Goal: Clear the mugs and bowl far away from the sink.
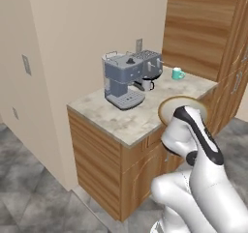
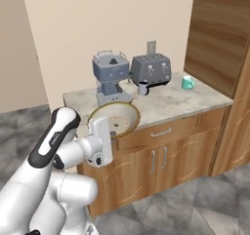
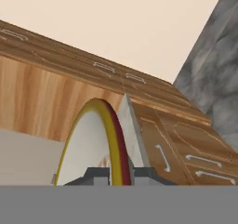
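While tilted on edge, bowl (image 3: 100,144) rim pinched between gripper (image 3: 117,174) fingers (image 3: 95,174).

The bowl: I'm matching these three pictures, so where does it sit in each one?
Left base view: the bowl is right of centre, at the counter's front edge, partly behind the arm.
Right base view: left of centre, tipped up beside the white hand, before the coffee machine.
Hand view: bottom centre, edge-on, with the tool shut on its rim.
Shared landmark: the coffee machine in both base views.
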{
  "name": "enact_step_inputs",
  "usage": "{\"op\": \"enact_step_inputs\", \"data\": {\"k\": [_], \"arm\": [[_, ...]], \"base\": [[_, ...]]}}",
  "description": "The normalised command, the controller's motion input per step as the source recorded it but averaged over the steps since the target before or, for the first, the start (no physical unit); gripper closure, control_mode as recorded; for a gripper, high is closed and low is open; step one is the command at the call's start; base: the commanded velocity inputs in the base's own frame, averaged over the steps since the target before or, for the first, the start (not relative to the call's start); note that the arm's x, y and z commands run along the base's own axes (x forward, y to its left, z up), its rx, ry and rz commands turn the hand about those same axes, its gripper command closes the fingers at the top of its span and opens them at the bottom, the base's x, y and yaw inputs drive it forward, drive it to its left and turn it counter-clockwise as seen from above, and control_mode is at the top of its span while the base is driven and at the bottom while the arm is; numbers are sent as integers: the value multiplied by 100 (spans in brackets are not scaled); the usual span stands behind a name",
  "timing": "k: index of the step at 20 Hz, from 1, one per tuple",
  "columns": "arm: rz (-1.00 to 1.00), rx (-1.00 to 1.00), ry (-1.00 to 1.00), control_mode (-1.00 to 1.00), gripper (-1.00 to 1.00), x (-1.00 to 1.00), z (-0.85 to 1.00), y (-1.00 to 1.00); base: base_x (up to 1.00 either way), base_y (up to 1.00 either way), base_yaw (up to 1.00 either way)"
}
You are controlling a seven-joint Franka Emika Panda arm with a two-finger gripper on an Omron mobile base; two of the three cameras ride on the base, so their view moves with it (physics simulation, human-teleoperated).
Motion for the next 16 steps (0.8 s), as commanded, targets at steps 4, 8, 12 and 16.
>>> {"op": "enact_step_inputs", "data": {"k": [4, 8, 12, 16], "arm": [[2, 8, 0, -100, 100, 15, 0, -60], [0, 6, 3, -100, 100, 74, 19, -48], [10, 7, 0, -100, 100, 69, 30, -35], [21, 7, 4, -100, 100, 76, 11, -23]], "base": [[0, 0, 0], [0, 0, 0], [0, 0, 0], [0, 0, 0]]}}
